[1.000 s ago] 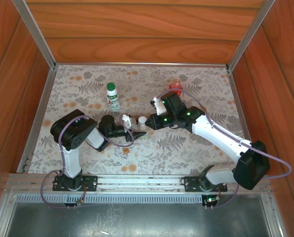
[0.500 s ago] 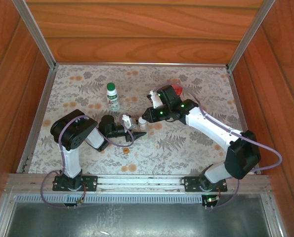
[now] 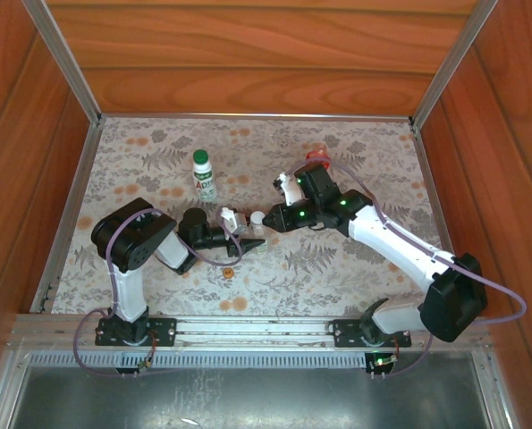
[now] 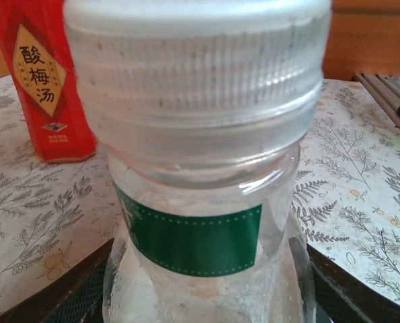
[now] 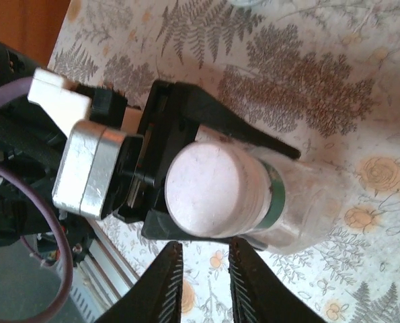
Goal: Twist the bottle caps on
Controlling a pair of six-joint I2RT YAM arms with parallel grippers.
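Observation:
The tiny clear bottle (image 4: 200, 235) with a green label band wears the white cap (image 4: 196, 74); my left gripper (image 4: 210, 299) is shut on its body, black jaws on both sides. From above, the white cap (image 3: 257, 217) tops that bottle (image 3: 259, 241) at mid table. My right gripper (image 5: 205, 252) hovers just beside the white cap (image 5: 210, 188), fingers slightly open and empty. The white bottle (image 3: 205, 183) carries the green cap (image 3: 200, 157). The red bottle (image 3: 317, 159) stands behind the right arm. The orange cap (image 3: 228, 272) lies on the mat.
A floral mat (image 3: 355, 268) covers the table, with wooden walls on three sides and a metal rail (image 3: 248, 329) along the near edge. The red bottle (image 4: 45, 81) stands well behind and to the right of the held bottle.
The right arm swung in toward the left and came back out, its gripper staying near the white cap. Its fingers have parted slightly. The left arm and held bottle have not moved.

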